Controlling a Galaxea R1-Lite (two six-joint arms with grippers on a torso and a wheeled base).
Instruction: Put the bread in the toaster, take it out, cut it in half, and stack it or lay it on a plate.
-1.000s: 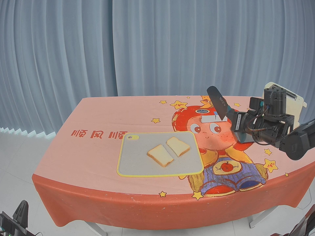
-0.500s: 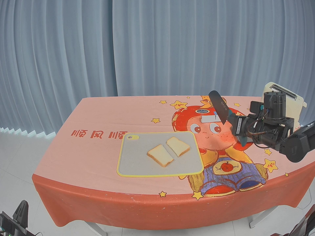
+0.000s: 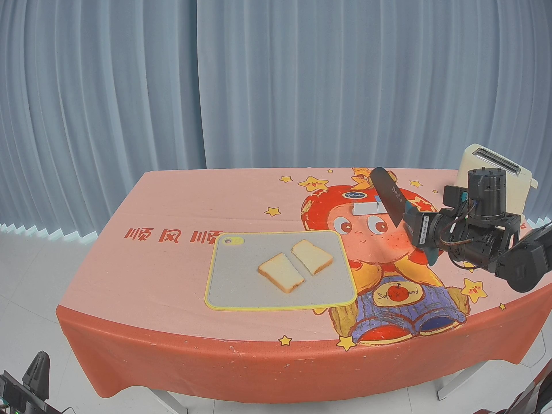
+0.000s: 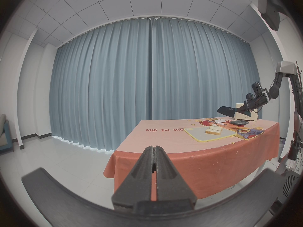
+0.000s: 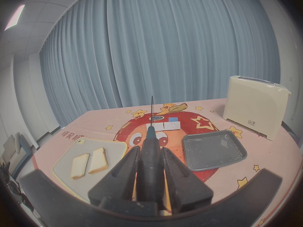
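Right wrist view: right jaws clamp the knife; left jaws closed

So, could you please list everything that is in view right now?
table: one, pink cartoon cloth
cutting board: one, grey with yellow rim, middle of table
bread halves: two, pale tan, side by side on the cutting board
toaster: one, cream, table's far right
tray: one, dark grey, near the toaster
knife: one, black blade, teal handle, above the table
curtain: one, blue-grey, behind the table
right pincer: shut on the knife
left pincer: shut, low, left of the table
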